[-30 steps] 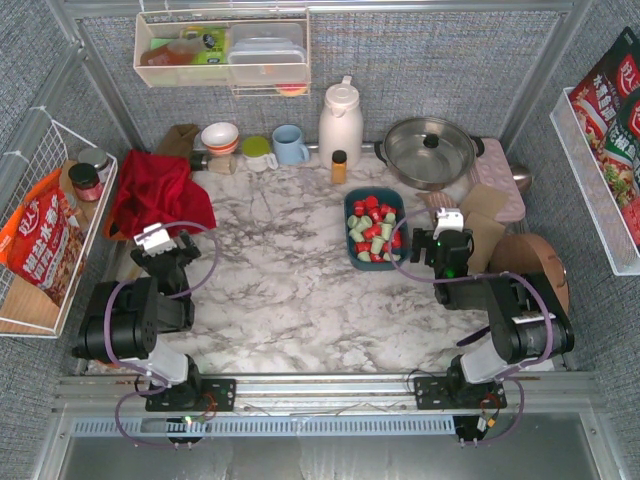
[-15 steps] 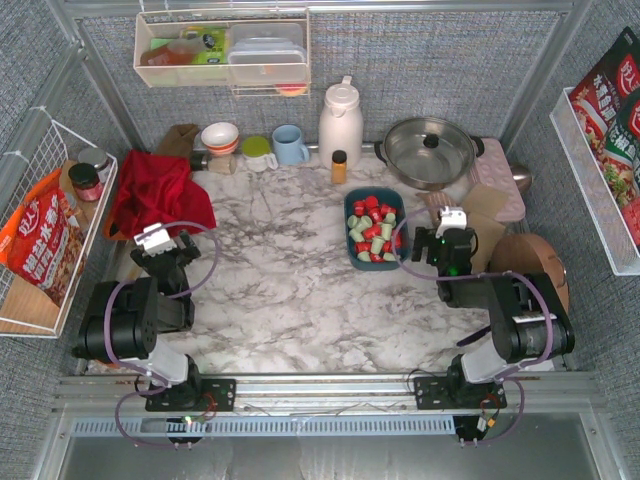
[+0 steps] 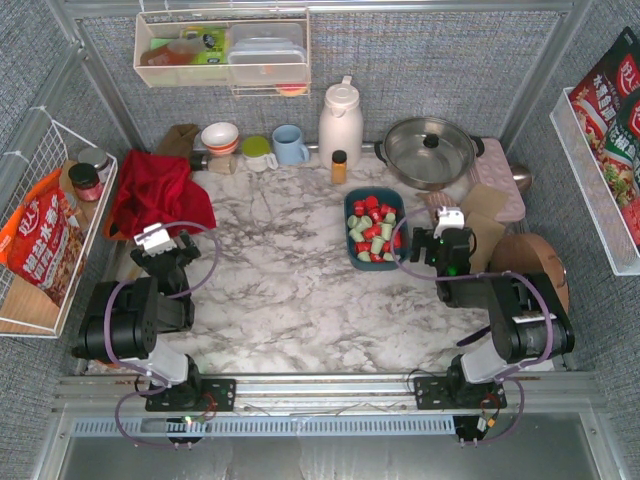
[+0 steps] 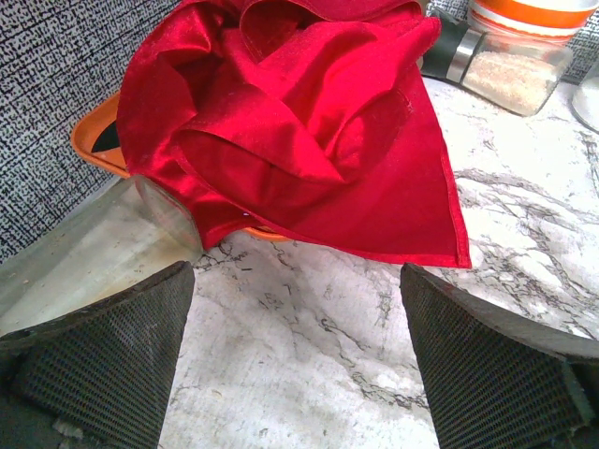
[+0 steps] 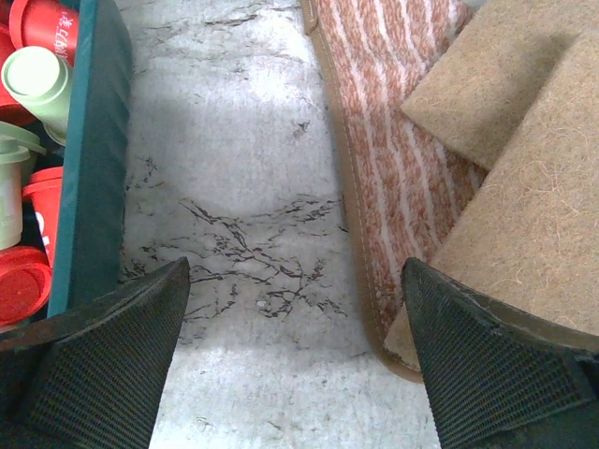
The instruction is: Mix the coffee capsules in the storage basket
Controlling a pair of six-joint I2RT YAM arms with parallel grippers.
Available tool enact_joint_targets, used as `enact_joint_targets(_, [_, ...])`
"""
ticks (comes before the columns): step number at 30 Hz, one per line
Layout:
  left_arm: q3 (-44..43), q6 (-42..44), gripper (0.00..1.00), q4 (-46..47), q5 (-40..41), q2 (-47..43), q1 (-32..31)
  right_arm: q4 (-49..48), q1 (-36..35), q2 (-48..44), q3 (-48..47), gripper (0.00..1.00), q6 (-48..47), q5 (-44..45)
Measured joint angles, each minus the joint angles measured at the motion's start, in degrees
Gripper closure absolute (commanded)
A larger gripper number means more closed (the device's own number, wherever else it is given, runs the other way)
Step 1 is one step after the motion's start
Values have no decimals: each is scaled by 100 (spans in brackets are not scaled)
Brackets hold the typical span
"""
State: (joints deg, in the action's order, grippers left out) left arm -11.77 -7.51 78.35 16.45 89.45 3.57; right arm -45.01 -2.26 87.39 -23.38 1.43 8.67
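Observation:
The storage basket (image 3: pixel 351 232), dark teal, stands right of centre on the marble table, full of red and mint green coffee capsules (image 3: pixel 373 231) lying jumbled together. My right gripper (image 3: pixel 441 238) is open just right of the basket, low over bare marble. In the right wrist view, the right gripper (image 5: pixel 295 271) holds nothing; the basket's wall (image 5: pixel 94 159) and a few capsules (image 5: pixel 36 79) show at the left edge. My left gripper (image 3: pixel 165 248) is open at the far left, away from the basket. In the left wrist view, the left gripper (image 4: pixel 296 271) is empty.
A red cloth (image 4: pixel 299 122) over something orange lies ahead of the left gripper. Woven mats (image 5: pixel 487 140) lie right of the right gripper. Along the back stand a lidded pot (image 3: pixel 430 150), a white jug (image 3: pixel 340 120), an amber bottle (image 3: pixel 339 165), a blue mug (image 3: pixel 290 145) and a bowl (image 3: pixel 219 137).
My right gripper has edged slightly farther from its base beside the basket. The left arm has not moved, and both grippers stay open.

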Motion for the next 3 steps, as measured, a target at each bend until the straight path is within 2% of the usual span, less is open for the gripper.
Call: enact_joint_targets(3, [0, 0, 1, 0, 0, 0, 0, 59, 4, 0, -44, 1, 0, -7])
